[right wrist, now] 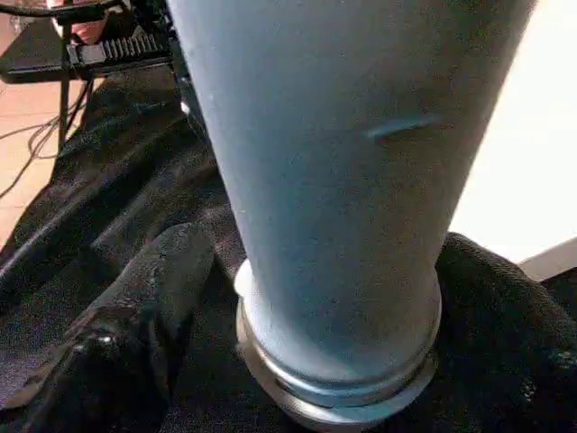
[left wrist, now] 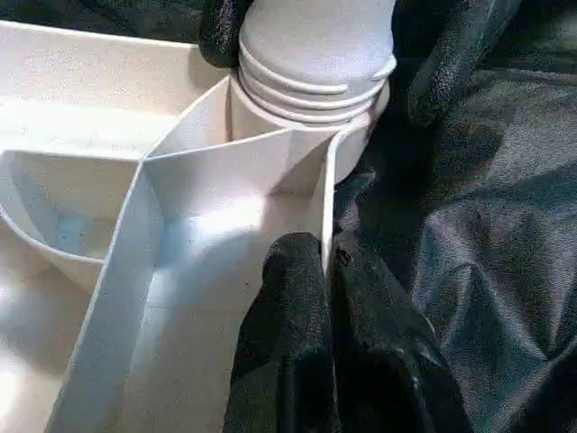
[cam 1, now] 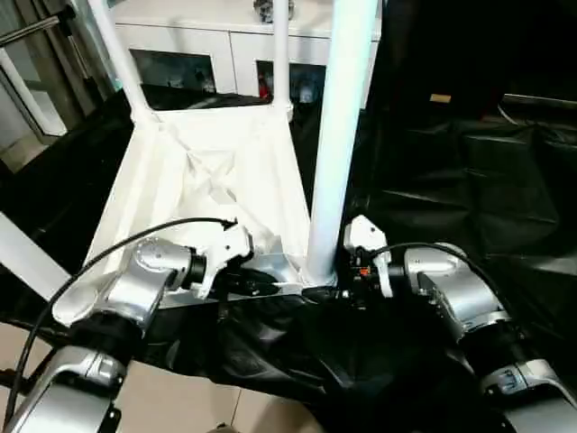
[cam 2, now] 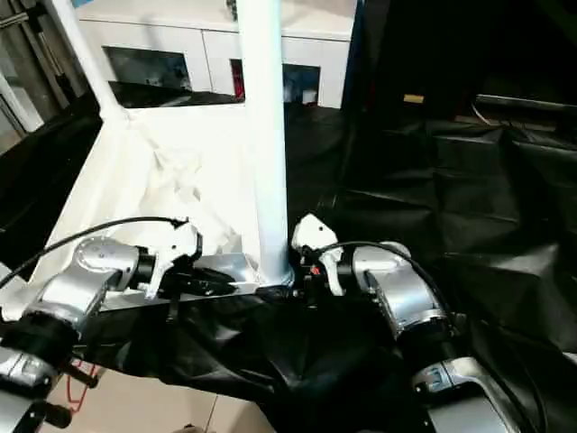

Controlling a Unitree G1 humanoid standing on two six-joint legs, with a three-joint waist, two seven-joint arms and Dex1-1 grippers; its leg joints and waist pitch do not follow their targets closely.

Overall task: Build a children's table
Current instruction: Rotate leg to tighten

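At the near right corner of the upturned white plastic rectangular tabletop, the right gripper sits against the base of a long white tapered tube leg that stands upright in the rounded corner socket. In the right wrist view one black finger lies just left of the leg's ringed base and dark material bulges on its other side, so the fingers flank the leg, but I cannot tell whether they actually press on it. The leg's upper end is cut off by the top of the picture.

Just left of that corner, the left gripper reaches in from the silver left forearm. In the left wrist view its two black fingers are pinched together on the thin white rim of the tabletop beside the socket, with the leg's threaded end seated just beyond.

The tabletop lies on the black-draped work table, ribbed underside up, its ribs blurred by glare in the head views. Two more white legs rise from its far corners, both cut off above. A fourth white tube slants off the left edge near the near left corner; its seating is hidden. White cabinets stand beyond.
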